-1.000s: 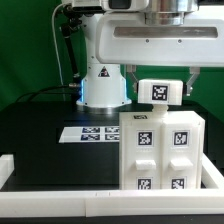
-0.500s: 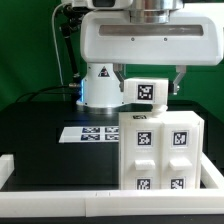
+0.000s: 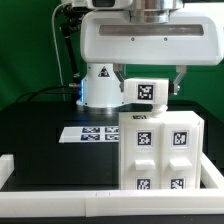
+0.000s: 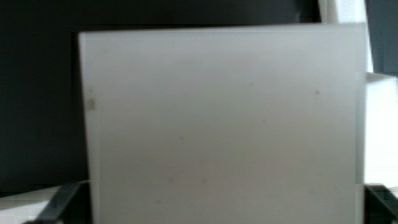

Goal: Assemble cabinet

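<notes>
The cabinet [image 3: 160,150] is a white boxy body with several tagged drawer blocks on its front, standing on the black table toward the exterior view's right. Just above its top edge hangs a white tagged panel [image 3: 150,92], held between the two fingers of my gripper [image 3: 151,87], which is shut on it. In the wrist view that panel [image 4: 222,110] shows as a plain white face filling most of the picture. The dark fingers [image 4: 64,205] show only at its two sides, with my gripper [image 4: 221,206] closed across its width.
The marker board [image 3: 90,133] lies flat on the table, to the exterior view's left of the cabinet. A low white rim [image 3: 60,192] runs along the table's front and left edge. The arm's white base [image 3: 100,85] stands behind the marker board.
The gripper with the tagged panel has shifted a little toward the exterior view's left over the cabinet, then held still. The grip has not changed.
</notes>
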Tool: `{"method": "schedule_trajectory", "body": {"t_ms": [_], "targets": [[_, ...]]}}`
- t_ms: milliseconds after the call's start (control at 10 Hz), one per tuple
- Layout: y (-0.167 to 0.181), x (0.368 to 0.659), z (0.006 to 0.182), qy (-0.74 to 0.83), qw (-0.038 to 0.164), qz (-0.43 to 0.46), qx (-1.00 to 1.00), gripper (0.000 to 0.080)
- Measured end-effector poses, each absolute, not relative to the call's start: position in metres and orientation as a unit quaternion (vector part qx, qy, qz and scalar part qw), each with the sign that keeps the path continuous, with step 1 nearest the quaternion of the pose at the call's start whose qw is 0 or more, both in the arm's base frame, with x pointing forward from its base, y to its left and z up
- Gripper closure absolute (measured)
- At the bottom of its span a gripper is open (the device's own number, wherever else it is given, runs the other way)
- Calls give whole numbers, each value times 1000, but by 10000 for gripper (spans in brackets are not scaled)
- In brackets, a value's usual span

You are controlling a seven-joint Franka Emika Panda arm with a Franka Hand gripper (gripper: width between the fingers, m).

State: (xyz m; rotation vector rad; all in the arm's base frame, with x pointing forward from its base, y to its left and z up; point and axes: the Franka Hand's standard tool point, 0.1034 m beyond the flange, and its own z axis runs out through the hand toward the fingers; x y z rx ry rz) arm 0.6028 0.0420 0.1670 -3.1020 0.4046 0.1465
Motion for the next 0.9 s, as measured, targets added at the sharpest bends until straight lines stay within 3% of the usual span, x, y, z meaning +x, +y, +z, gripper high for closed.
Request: {"method": "schedule_trajectory", "body": {"t_ms": [900], "targets": [[51,602,166,118,8,48,-992,235]]}}
